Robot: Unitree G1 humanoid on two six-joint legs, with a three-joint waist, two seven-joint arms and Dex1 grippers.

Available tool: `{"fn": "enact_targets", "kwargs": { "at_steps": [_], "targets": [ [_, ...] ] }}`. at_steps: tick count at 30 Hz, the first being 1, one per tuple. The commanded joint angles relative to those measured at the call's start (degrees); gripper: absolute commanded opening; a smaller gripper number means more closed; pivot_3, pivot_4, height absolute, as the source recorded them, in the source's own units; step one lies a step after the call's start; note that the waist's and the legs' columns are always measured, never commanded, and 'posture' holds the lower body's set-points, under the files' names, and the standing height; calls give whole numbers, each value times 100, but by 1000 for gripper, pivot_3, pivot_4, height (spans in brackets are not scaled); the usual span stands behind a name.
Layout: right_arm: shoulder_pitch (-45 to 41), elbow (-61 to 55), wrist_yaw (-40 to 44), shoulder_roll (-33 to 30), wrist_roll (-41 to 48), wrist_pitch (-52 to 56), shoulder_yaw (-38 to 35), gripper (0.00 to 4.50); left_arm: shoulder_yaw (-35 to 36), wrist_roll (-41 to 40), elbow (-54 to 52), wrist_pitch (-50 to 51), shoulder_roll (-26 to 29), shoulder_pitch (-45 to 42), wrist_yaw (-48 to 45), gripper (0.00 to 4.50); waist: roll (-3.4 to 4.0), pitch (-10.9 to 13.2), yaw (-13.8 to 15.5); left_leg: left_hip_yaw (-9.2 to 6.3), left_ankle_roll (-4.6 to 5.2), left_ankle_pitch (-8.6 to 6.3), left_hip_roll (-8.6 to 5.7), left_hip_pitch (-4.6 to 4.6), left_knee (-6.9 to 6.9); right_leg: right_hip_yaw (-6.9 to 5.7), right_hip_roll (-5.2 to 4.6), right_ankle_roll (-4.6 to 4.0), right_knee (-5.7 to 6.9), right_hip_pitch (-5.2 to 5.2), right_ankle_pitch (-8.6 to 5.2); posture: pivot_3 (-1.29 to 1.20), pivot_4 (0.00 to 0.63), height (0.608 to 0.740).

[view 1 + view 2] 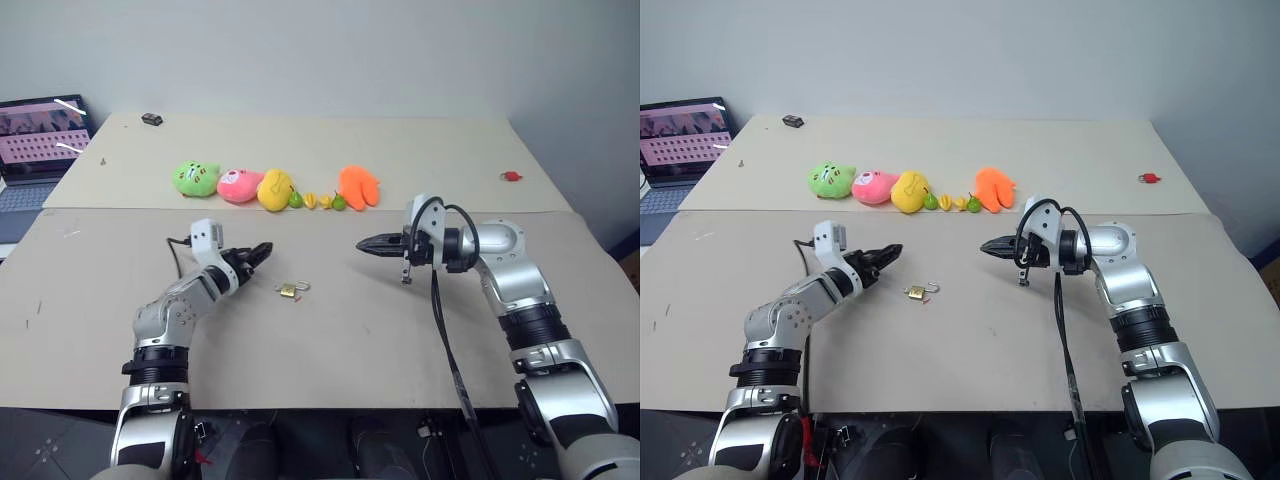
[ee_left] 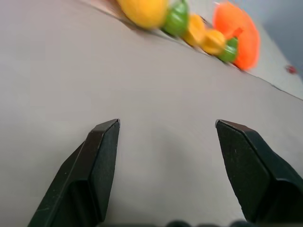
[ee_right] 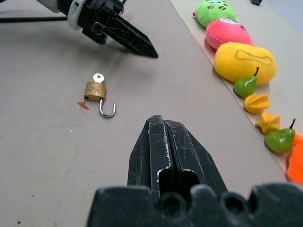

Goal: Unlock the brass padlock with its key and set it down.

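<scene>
The padlock point(image 3: 95, 91) lies on the surface point(image 1: 330, 330) between the arms, shackle swung open and key in its body, so the job looks all but done: both arms need only draw back without brushing it. The left pincer point(image 1: 262, 252), spread wide and empty, sits at its ten o'clock; the right pincer point(image 1: 366, 244), pressed closed on nothing, at two o'clock. Plush toys point(image 1: 240, 184) at twelve are well apart, and nothing stands in the way.

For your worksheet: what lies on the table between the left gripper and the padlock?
Nothing: in the right wrist view, bare table separates the left gripper from the padlock.
</scene>
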Motion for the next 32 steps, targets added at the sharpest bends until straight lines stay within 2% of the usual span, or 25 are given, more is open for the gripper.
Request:
{"fn": "enact_targets", "kwargs": {
  "at_steps": [1, 5, 9, 15, 22, 26, 32],
  "targets": [
    [-81, -58, -77, -44, 153, 52, -264, 0, -31, 252, -578, -122, -35, 223, 229, 3477, -1, 1, 5, 0, 0, 0, 0, -8, 0, 0, 0, 0, 0, -6, 0, 0, 150, 717],
    [66, -208, -335, -119, 288, 235, -564, 0, 5, 247, -1631, 87, -143, 536, 582, 3477, -3, 3, 33, 0, 0, 0, -2, -28, 1, 1, -5, 0, 1, -23, 2, 0, 150, 717],
    [601, -716, -719, -264, 641, 715, -1110, 0, 241, 103, -2676, 323, -231, 952, 951, 3477, -5, 4, 121, -3, -1, 1, -2, -71, 8, -1, -5, -9, 7, -64, 10, 0, 150, 717],
    [1987, -1408, -1278, -245, 1538, 1766, -2082, 0, 198, 738, -3837, -176, -77, 1987, 1137, 3477, -6, 4, 176, 0, -1, 0, -7, -93, 13, 0, -12, -32, 3, -78, 24, 0, 150, 717],
    [3030, -1758, -1416, -108, 1372, 1867, -1725, 0, 412, 1102, -4311, -822, -341, 2771, 1368, 3477, -6, 4, 129, 8, 0, 1, -4, -74, 25, 7, -6, 7, 3, -68, 9, 0, 150, 717],
    [2860, -1580, -1893, 248, 1257, 1627, -1724, 0, 384, 1509, -4457, -1245, -399, 2996, 1530, 3477, -6, 4, 117, 11, 1, 1, -1, -78, 24, 11, -4, 5, 4, -77, 7, 0, 150, 717],
    [2661, -1566, -2639, 713, 1191, 1600, -1784, 0, 365, 1676, -4414, -1570, -524, 3198, 1561, 3477, -7, 3, 146, 10, 0, 1, -4, -83, 26, 10, -5, 11, -1, -74, 10, 0, 150, 717]
  ]
}}
